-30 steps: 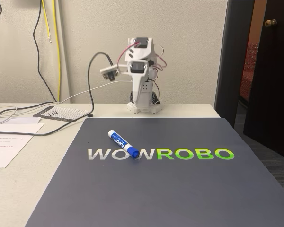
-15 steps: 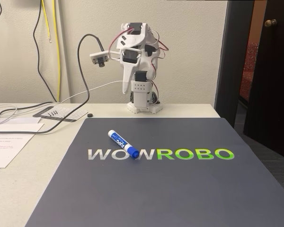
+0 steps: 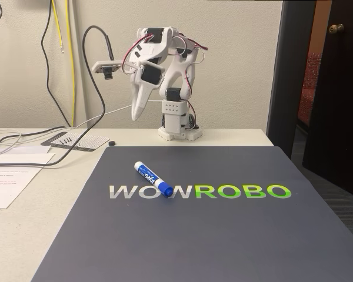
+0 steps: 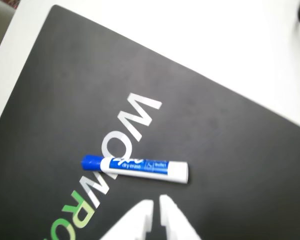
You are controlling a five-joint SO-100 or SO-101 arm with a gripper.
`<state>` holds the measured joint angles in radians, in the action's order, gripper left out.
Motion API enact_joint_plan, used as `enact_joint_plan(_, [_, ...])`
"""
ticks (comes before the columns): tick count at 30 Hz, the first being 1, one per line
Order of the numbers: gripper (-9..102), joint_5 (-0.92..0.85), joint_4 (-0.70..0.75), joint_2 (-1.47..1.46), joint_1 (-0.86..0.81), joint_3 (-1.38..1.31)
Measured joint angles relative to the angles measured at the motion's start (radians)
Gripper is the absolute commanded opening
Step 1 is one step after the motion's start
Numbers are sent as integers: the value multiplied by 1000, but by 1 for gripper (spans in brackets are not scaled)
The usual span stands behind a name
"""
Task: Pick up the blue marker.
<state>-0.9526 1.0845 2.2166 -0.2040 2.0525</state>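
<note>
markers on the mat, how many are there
1. The blue marker lies flat on the dark mat, its cap over the white logo lettering; in the wrist view it is just ahead of the gripper.

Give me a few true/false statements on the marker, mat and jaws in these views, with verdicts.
1. The blue marker lies flat on the dark mat. True.
2. The gripper grips the marker. False: it is apart from it, holding nothing.
3. The cap end rests on the WONROBO lettering. True.
4. The marker stands upright. False: it lies on its side.
5. In the fixed view the arm is raised near the wall, behind the mat. True.
6. The jaws are spread wide. False: nearly closed.
</note>
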Motion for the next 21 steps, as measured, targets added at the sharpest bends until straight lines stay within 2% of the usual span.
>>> enact_joint_plan(7, [3, -238, -137, -84, 38, -2])
enact_joint_plan(15, [9, -494, -181, -123, 95, -3])
enact_joint_plan(21, [20, -715, -187, -152, 121, -3])
